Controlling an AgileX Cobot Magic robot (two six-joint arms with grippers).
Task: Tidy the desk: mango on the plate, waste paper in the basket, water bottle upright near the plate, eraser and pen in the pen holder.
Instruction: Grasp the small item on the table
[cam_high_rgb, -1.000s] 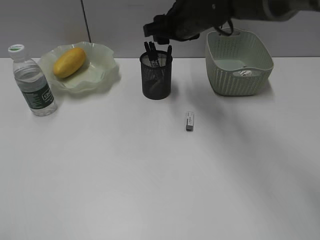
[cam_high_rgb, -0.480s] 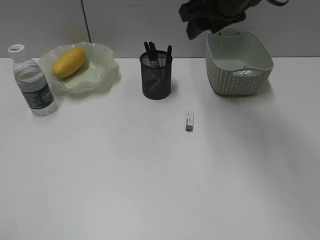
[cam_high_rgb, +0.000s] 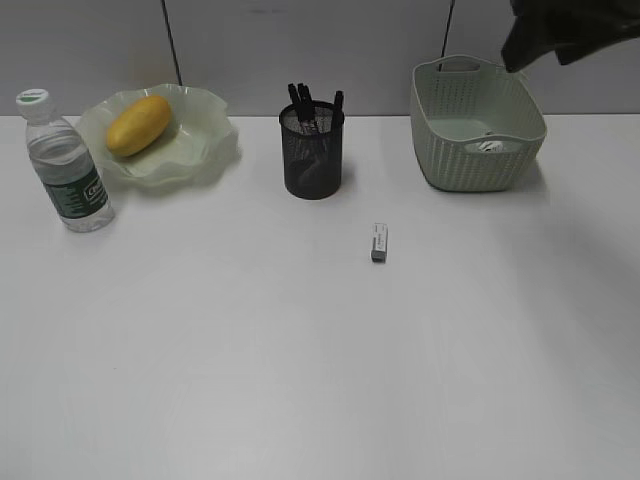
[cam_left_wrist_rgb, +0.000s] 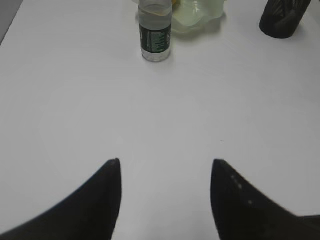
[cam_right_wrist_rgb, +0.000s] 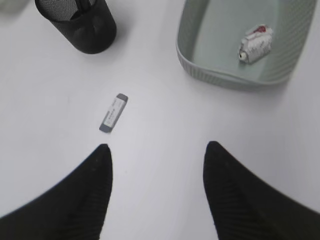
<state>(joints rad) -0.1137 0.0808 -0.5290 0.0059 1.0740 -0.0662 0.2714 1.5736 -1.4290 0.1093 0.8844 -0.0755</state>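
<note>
The mango (cam_high_rgb: 139, 124) lies on the wavy-rimmed plate (cam_high_rgb: 205, 135). The water bottle (cam_high_rgb: 66, 165) stands upright to the plate's left; it also shows in the left wrist view (cam_left_wrist_rgb: 155, 34). The pen holder (cam_high_rgb: 313, 152) holds several black pens (cam_high_rgb: 316, 104). The grey-white eraser (cam_high_rgb: 379, 242) lies flat on the desk (cam_high_rgb: 300, 350); the right wrist view (cam_right_wrist_rgb: 113, 113) shows it too. The waste paper (cam_right_wrist_rgb: 255, 43) lies in the basket (cam_high_rgb: 478, 125). My right gripper (cam_right_wrist_rgb: 156, 150) is open and empty, high at the top right above the basket. My left gripper (cam_left_wrist_rgb: 165, 162) is open and empty over bare desk.
A grey wall runs behind the desk. The pen holder (cam_right_wrist_rgb: 77, 22) and basket (cam_right_wrist_rgb: 220, 77) flank the eraser in the right wrist view. The plate's edge (cam_left_wrist_rgb: 200, 15) and the pen holder (cam_left_wrist_rgb: 282, 20) sit at the top of the left wrist view.
My right arm has swung from above the pen holder to the right and up, now above the basket's far right side. Nothing on the desk has moved.
</note>
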